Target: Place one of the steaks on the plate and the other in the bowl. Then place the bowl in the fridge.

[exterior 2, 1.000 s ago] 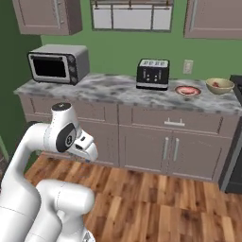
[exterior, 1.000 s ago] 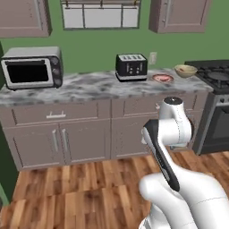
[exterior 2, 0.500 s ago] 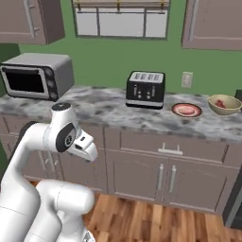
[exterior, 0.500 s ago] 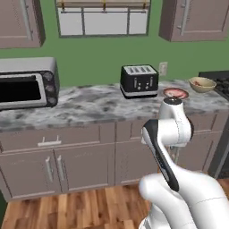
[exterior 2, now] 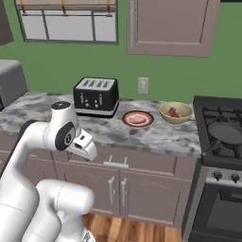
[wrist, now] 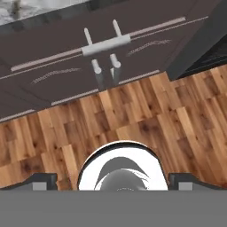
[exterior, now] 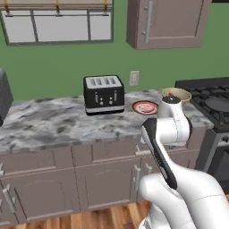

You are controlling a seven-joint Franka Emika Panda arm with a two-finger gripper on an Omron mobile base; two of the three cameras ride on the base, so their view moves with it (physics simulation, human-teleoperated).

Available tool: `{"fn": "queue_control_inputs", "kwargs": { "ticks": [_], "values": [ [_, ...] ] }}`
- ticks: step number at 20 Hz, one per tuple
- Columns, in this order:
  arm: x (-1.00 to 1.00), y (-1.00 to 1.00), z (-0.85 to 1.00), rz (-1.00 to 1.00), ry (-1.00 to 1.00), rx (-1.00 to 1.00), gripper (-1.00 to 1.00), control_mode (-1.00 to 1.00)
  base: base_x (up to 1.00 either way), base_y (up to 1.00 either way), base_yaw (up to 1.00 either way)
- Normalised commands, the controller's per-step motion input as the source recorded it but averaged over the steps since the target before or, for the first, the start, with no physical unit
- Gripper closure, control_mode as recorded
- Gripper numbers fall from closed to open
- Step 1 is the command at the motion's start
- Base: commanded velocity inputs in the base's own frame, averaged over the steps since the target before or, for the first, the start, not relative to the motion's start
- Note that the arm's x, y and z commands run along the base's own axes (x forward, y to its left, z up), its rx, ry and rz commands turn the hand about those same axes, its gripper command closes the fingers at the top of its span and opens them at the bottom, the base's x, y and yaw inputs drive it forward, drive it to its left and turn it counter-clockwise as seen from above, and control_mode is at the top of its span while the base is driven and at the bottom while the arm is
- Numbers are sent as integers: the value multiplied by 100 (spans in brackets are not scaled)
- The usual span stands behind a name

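The plate (exterior 2: 137, 118) (exterior: 145, 107) lies on the marble counter to the right of the toaster, with the pale pink steak (exterior 2: 137, 119) on it. Just right of it stands the tan bowl (exterior 2: 176, 112) (exterior: 175, 94) holding the red steak (exterior 2: 174, 112). The arm is folded in front of the cabinets, well short of the counter. My gripper (wrist: 113, 181) points down at the wood floor. It is open, with nothing between its fingertips (wrist: 44, 181). The fridge is out of view.
A black toaster (exterior 2: 96, 96) (exterior: 104, 94) stands at the back of the counter (exterior 2: 156, 134). A stove (exterior 2: 220, 137) with a dark pan adjoins the counter on the right. Cabinet doors with bar handles (wrist: 103, 66) face the arm; a grey microwave edge (exterior 2: 10, 85) shows at left.
The whole scene has shifted left and grown larger: the base has driven right and closer to the counter. The arm's folded pose and the open gripper look the same.
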Motion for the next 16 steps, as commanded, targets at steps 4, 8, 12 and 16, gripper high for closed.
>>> {"fn": "queue_control_inputs", "kwargs": {
  "ticks": [4, 8, 12, 16],
  "values": [
    [0, 0, 0, 0, 0, 0, -100, 100, 11, -94, -26],
    [0, 0, 0, 0, 0, 0, -100, 100, 51, -51, -27],
    [0, 0, 0, 0, 0, 0, -100, 100, 72, -15, -36],
    [0, 0, 0, 0, 0, 0, -100, 100, 37, 5, -19]
  ]
}}
